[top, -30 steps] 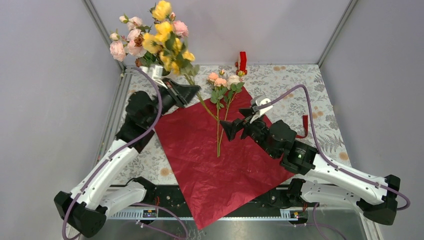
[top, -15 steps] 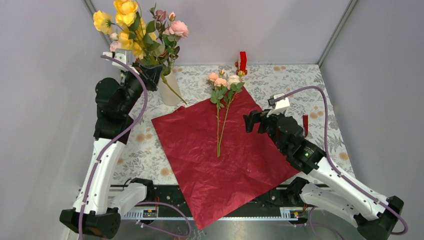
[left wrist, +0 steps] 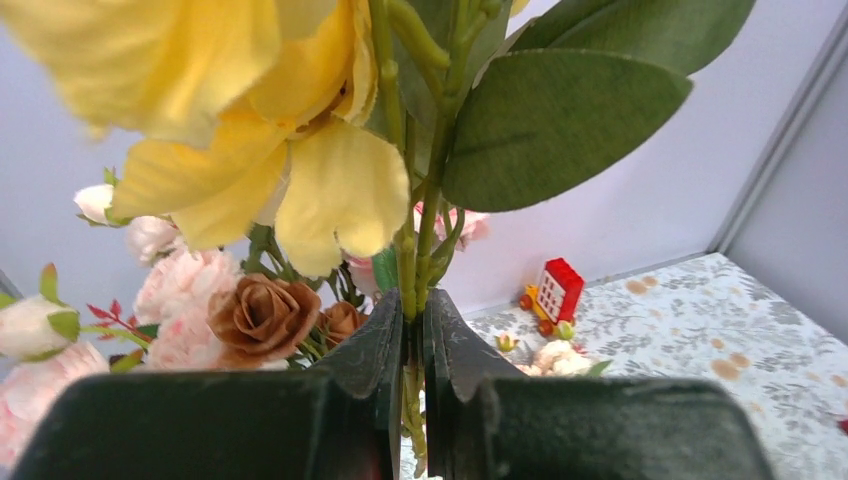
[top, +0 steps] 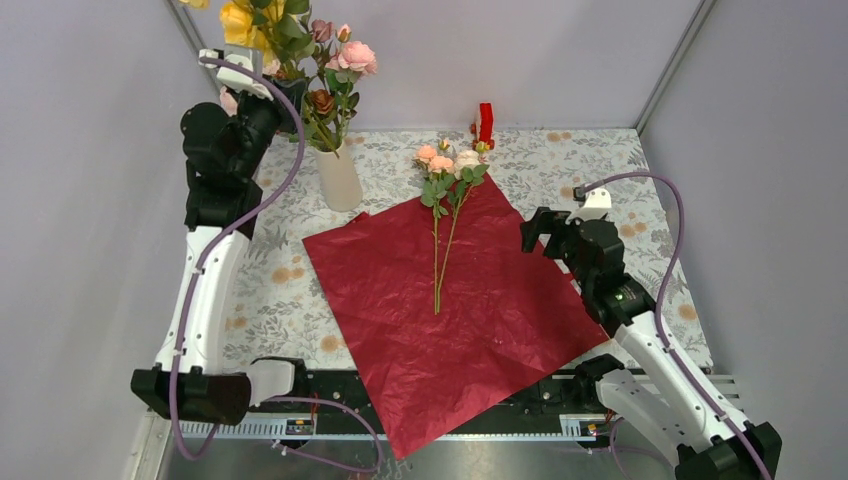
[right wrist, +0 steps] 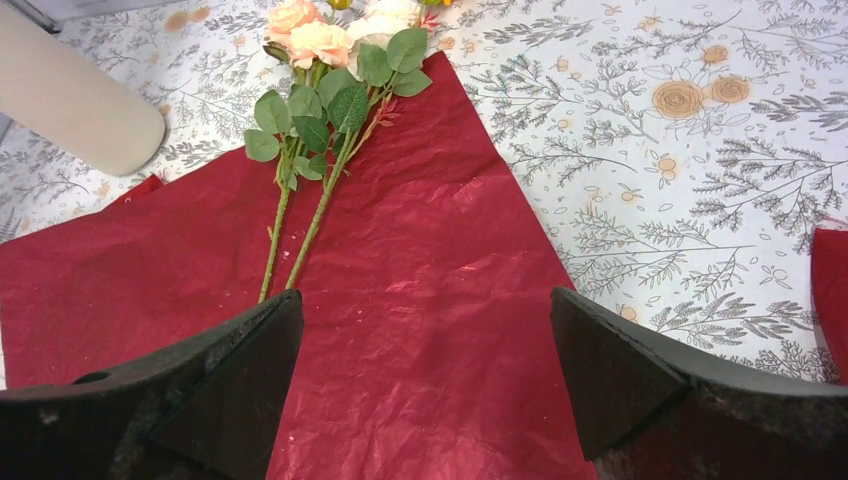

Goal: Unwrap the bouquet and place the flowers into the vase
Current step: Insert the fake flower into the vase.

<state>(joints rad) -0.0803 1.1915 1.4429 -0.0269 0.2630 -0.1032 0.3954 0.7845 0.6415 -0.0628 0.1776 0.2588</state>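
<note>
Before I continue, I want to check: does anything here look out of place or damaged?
Two peach flowers lie loose on the red paper, apart from the vase, where other flowers stand. The paper's near corner hangs over the edge of the table. Nothing looks damaged or spilled.

Crinkled, slightly glossy wrapping paper (top: 470, 320); smooth matt vase (top: 340, 182); cloth tablecloth (top: 268, 300)

flowers (top: 300, 45) now upright over vase (top: 338, 178)
</note>
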